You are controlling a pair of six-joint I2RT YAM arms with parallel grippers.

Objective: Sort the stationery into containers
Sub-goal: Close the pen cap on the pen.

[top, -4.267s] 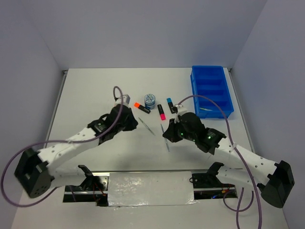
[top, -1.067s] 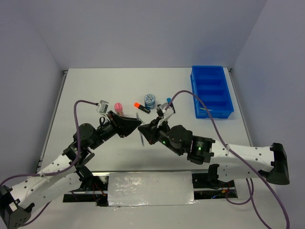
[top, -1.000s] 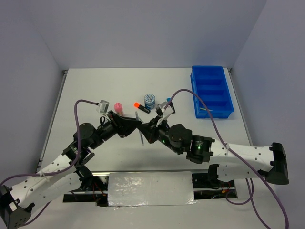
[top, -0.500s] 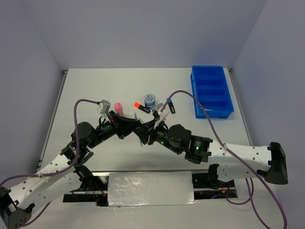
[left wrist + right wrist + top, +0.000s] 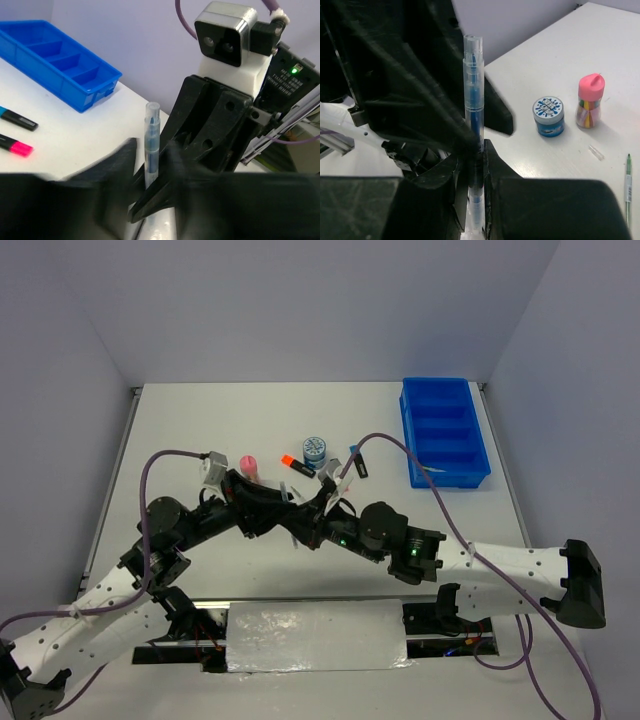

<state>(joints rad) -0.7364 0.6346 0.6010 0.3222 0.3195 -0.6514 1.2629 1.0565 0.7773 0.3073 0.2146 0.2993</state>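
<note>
A clear pen with blue ink (image 5: 473,85) stands upright between both grippers, which meet nose to nose over the near middle of the table. My right gripper (image 5: 475,152) is shut on its lower barrel. My left gripper (image 5: 150,155) straddles the same pen (image 5: 151,140) with its blurred fingers a little apart from it. In the top view the left gripper (image 5: 288,519) and right gripper (image 5: 304,530) hide most of the pen. The blue tray (image 5: 445,405) sits at the far right with a thin pen (image 5: 435,470) in its nearest compartment.
On the table behind the grippers lie a pink-capped bottle (image 5: 248,464), an orange highlighter (image 5: 295,465), a blue-white tub (image 5: 314,449) and a blue highlighter (image 5: 358,462). A pink highlighter (image 5: 15,146) and a green pen (image 5: 627,185) lie nearby.
Both grippers have risen and come together on the upright pen. The left arm's elbow has swung further left.
</note>
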